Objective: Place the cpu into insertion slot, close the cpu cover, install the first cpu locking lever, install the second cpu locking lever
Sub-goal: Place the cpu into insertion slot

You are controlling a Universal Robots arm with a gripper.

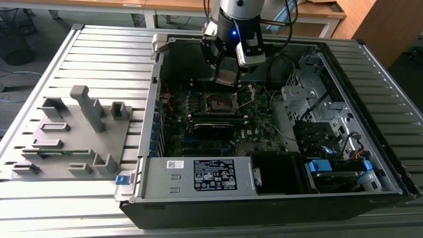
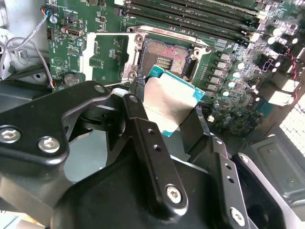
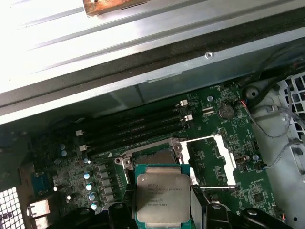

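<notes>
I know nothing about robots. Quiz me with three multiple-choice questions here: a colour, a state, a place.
1. What colour is the motherboard? A) red B) green C) white
2. The cpu cover is: A) swung open beside the insertion slot B) shut over the slot C) missing
3. Where is the cpu? A) seated in the slot B) flat on the motherboard C) clamped in the gripper, over the slot
Answers: 1 B: the board is plainly green. 2 A: its frame lies flipped aside, slot bare. 3 C: the gripper pinches its edges.
</notes>
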